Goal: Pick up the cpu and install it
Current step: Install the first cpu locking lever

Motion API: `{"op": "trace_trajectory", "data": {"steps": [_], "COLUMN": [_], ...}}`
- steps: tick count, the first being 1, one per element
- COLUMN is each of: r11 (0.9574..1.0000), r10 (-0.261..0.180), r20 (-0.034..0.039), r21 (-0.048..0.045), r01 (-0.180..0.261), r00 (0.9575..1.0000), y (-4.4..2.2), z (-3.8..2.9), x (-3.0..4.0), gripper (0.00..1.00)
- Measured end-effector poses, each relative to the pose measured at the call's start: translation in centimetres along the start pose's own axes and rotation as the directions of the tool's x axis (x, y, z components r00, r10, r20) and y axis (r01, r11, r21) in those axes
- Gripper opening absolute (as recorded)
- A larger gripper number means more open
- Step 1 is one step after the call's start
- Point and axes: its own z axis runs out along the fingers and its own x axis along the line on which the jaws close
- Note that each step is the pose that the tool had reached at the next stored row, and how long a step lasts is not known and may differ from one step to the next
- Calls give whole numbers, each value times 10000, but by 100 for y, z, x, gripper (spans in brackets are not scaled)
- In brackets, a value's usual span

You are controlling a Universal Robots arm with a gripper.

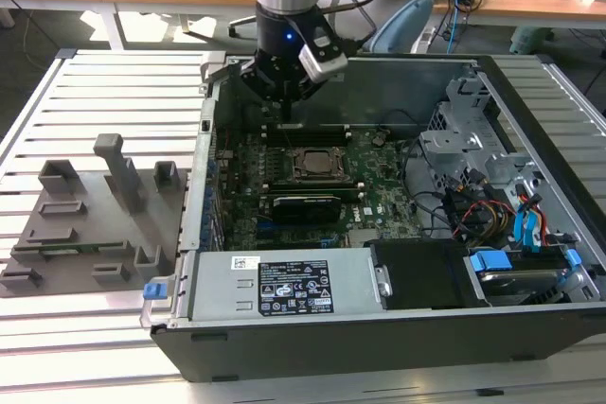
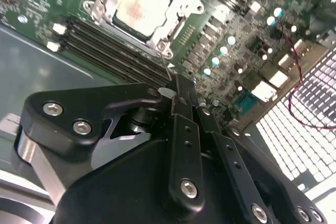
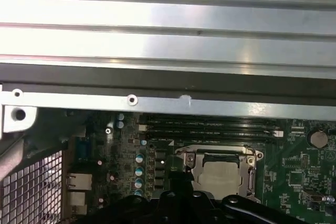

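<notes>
The cpu (image 1: 311,164) lies flat in the motherboard socket inside the open computer case, its silvery top showing within the metal socket frame. Both wrist views look down on the cpu (image 2: 140,6) (image 3: 220,174). My gripper (image 1: 287,113) hangs above the board just behind the socket, near the case's back wall. In the second wrist view the gripper (image 2: 178,85) has its black fingers (image 2: 181,129) drawn together with nothing between them, and it stands apart from the cpu.
A grey plastic tray (image 1: 85,224) with upright blocks lies at the exterior view's left on the slatted table. The case holds a power supply (image 1: 284,283), a drive cage (image 1: 469,139), loose cables (image 1: 492,215) and memory slots (image 2: 105,45) beside the socket.
</notes>
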Motion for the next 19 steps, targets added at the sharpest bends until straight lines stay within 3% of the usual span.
{"op": "trace_trajectory", "data": {"steps": [8,11,19], "r11": [10000,10000,10000], "r10": [0,-2,-1], "r20": [-2,-1,-2], "r21": [2,25,30], "r01": [0,2,1], "r00": [10000,10000,10000], "y": [107,125,122], "z": [43,138,166], "x": [227,232,136], "gripper": [11,11,11]}}
